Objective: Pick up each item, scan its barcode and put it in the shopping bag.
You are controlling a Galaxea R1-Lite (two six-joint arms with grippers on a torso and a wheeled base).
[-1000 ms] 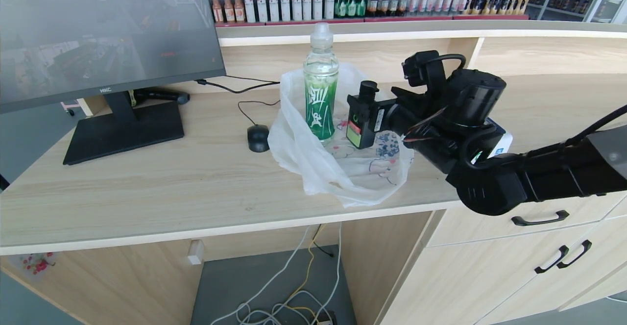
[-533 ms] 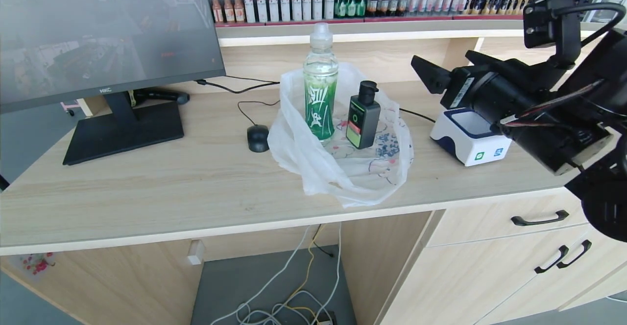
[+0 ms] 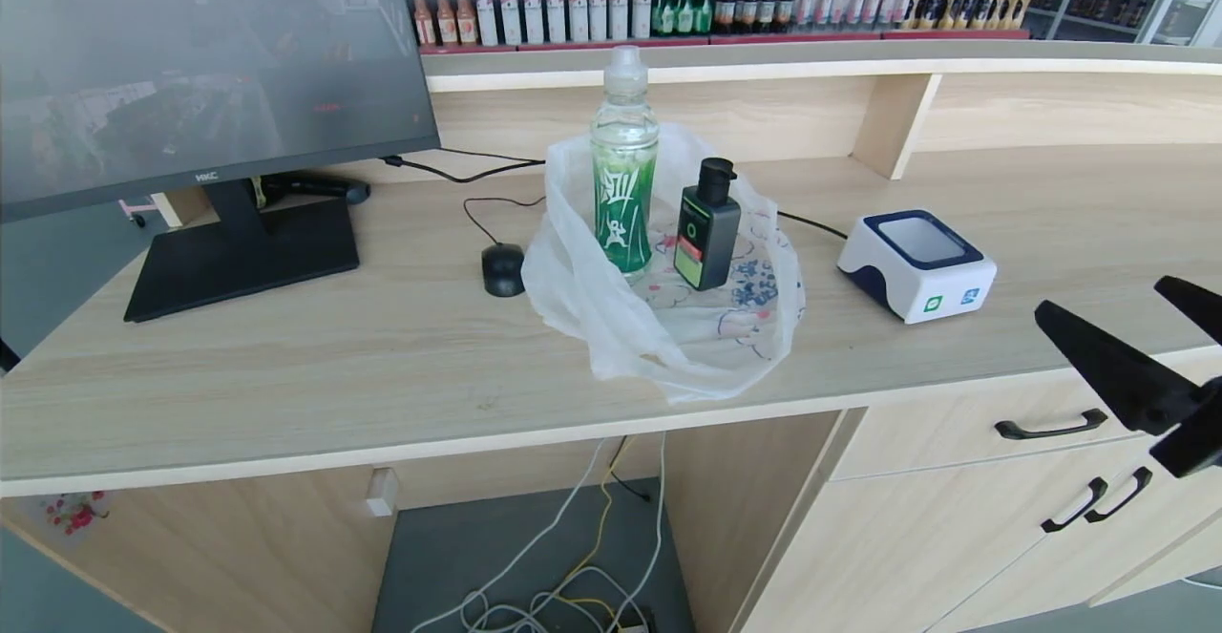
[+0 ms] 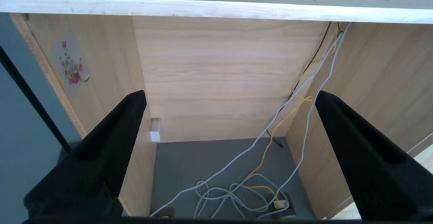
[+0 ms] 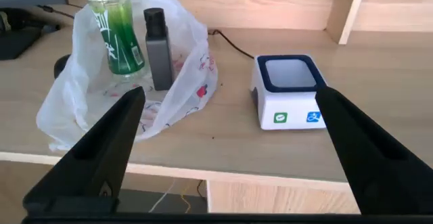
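Centrally on the pale, wood-grain table (image 3: 286,366) lies the shopping bag (image 3: 668,337), a thin, crinkled, milky plastic one with a red-and-blue print, its mouth slumped wide open. Two items stand upright inside it. One is a tall clear bottle (image 3: 625,175) with a green label, a ribbed waist and a domed cap. Just beside it is a squat, flat-sided dark pump bottle (image 3: 707,227) with a green-and-red label.

Near the bag, toward the robot's right, sits the barcode scanner (image 3: 916,265), a boxy white unit with a navy rim round its slanted glass window. A thin black cord (image 3: 811,223) runs from it toward the bag. A rounded black mouse (image 3: 503,268) rests just beside the bag on the other side. Farther left a monitor (image 3: 191,70) stands on a flat black foot.

The right pincer (image 3: 1100,295) hangs at the table's front edge, right of the scanner, its matte black wedge-shaped fingers spread apart and holding nothing. The left pincer (image 4: 230,95) is likewise released and empty, roughly level with the tabletop, facing the open recess where white and yellow cables (image 4: 237,190) trail onto a grey floor.

Drawers (image 3: 955,461) with black handles fill the table's right side. Behind the table rises a wooden ledge (image 3: 764,65), and beyond it are shop shelves (image 3: 716,5) lined with drink bottles.
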